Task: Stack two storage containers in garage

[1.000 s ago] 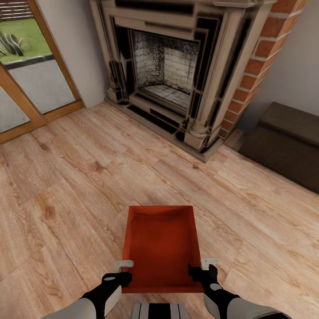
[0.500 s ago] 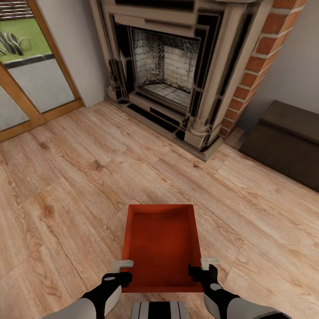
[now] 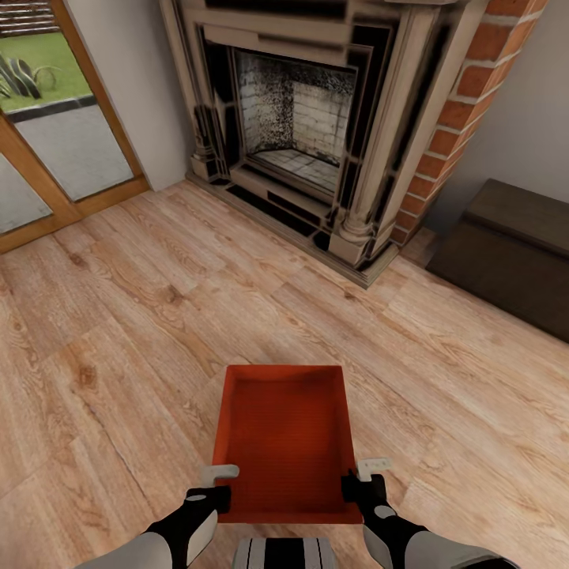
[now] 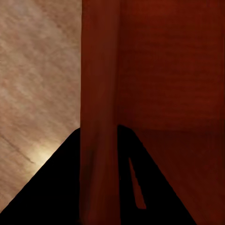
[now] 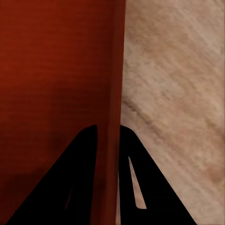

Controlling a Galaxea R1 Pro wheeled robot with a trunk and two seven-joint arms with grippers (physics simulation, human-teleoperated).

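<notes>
My left gripper (image 3: 220,484) pinches left wall of orange-red storage container (image 3: 284,442); my right gripper (image 3: 357,478) pinches right wall. Wrist views: wall runs between my fingers (image 4: 61,187), (image 5: 79,178), one finger inside bin, one outside. Container in front of me above wood-plank floor (image 3: 118,332); underside hidden, can't tell if lifted or resting. Near rim partly cut by my arms. Fireplace (image 3: 316,118) ahead, top cropped. Dark cabinet (image 3: 514,245) at right, cut off at frame edge.
</notes>
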